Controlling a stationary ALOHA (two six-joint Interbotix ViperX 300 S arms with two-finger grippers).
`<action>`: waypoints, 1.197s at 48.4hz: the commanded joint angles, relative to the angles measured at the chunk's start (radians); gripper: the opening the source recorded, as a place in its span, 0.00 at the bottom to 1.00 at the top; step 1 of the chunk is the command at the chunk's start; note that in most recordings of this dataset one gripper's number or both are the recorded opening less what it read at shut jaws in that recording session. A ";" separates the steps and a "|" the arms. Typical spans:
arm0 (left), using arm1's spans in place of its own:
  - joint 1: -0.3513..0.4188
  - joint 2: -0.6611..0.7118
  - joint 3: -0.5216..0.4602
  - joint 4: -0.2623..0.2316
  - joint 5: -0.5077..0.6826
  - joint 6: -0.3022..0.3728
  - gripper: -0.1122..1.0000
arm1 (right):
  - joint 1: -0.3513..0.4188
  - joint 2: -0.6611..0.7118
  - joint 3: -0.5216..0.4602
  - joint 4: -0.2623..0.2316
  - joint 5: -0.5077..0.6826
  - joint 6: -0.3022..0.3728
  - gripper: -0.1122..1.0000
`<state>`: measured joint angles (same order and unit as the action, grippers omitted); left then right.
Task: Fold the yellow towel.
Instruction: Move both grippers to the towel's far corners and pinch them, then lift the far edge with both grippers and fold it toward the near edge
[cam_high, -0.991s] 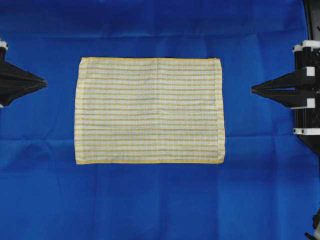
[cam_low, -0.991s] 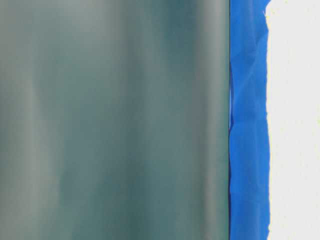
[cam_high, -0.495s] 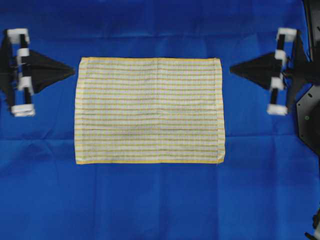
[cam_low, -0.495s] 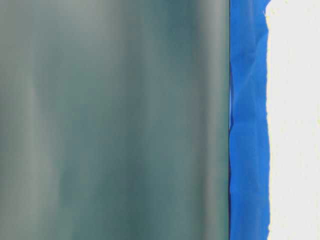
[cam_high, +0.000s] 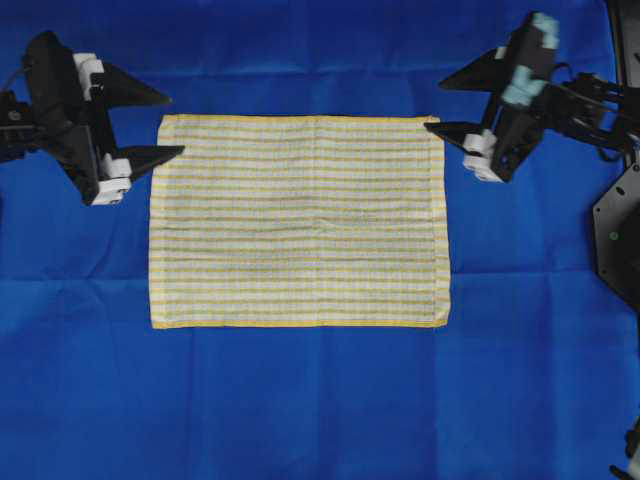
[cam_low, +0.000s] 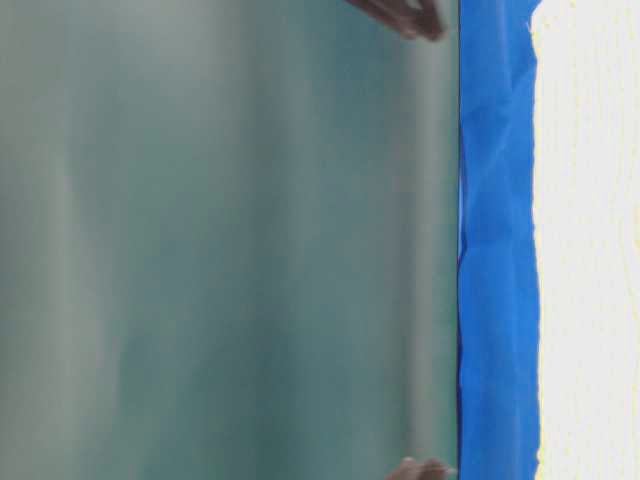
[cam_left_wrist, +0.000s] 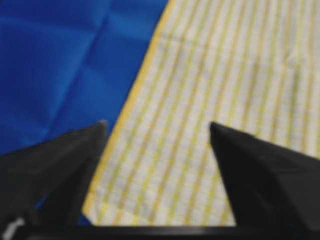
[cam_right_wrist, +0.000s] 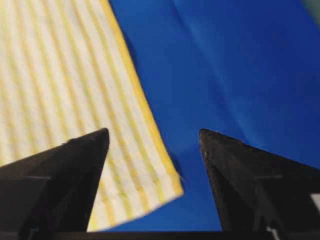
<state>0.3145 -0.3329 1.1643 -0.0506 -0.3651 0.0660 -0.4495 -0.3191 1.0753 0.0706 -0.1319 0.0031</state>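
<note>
From overhead, the yellow towel (cam_high: 298, 221) is seen spread flat on the blue cloth (cam_high: 320, 410), with the left gripper (cam_high: 160, 125) and right gripper (cam_high: 435, 105) spread wide at its far corners. At each wrist view, a towel corner is framed between parted fingers.

The yellow towel (cam_high: 298, 221) lies flat on the blue cloth (cam_high: 300, 410) between both grippers — left gripper (cam_high: 168, 125) at one far corner, right gripper (cam_high: 433, 106) at the other.

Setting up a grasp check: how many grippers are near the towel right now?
2. The left gripper, open, sits at the yellow towel's top-left corner; the right gripper, open, sits at its top-right corner. None seem hidden.
</note>
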 joint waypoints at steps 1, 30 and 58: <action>0.029 0.051 -0.018 -0.002 -0.029 -0.002 0.88 | -0.020 0.067 -0.031 0.003 -0.018 0.000 0.75; 0.109 0.342 -0.035 -0.006 -0.129 -0.005 0.69 | -0.069 0.301 -0.069 0.006 -0.072 0.000 0.63; 0.124 0.379 -0.041 -0.011 -0.120 -0.017 0.14 | -0.061 0.291 -0.060 0.006 -0.069 0.002 0.13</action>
<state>0.4326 0.0598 1.1290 -0.0598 -0.4878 0.0476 -0.5108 -0.0092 1.0216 0.0736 -0.1963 0.0031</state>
